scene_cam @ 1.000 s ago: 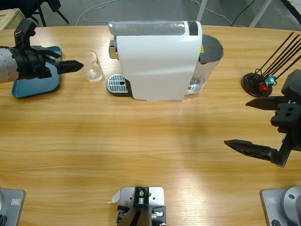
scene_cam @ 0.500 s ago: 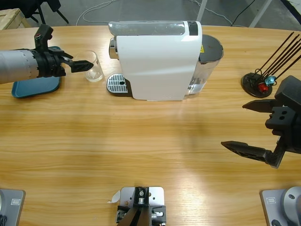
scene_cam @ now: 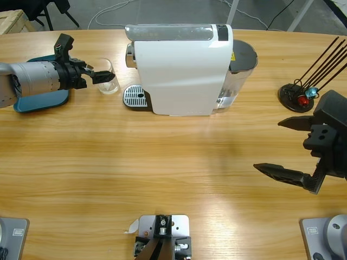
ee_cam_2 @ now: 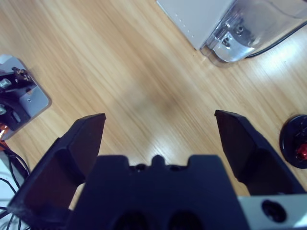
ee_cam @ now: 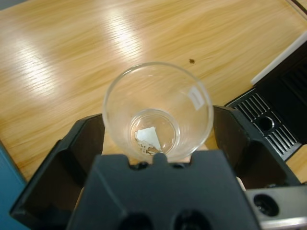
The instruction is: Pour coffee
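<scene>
Right now your left gripper has its jaws spread on either side of the glass tumbler, not clamped, near the table's far left edge beside the coffee machine's drip grille. You can't make out any coffee inside. Your right gripper hangs released over bare wood at the right edge.

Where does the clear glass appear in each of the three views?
High view: the glass stands upper left, between the left end effector's jaws, beside the drip grate.
Left wrist view: centre, seen from above, a jaw on each side.
Right wrist view: not in it.
Shared landmark: the drip grate, at the right edge of the left wrist view.
</scene>
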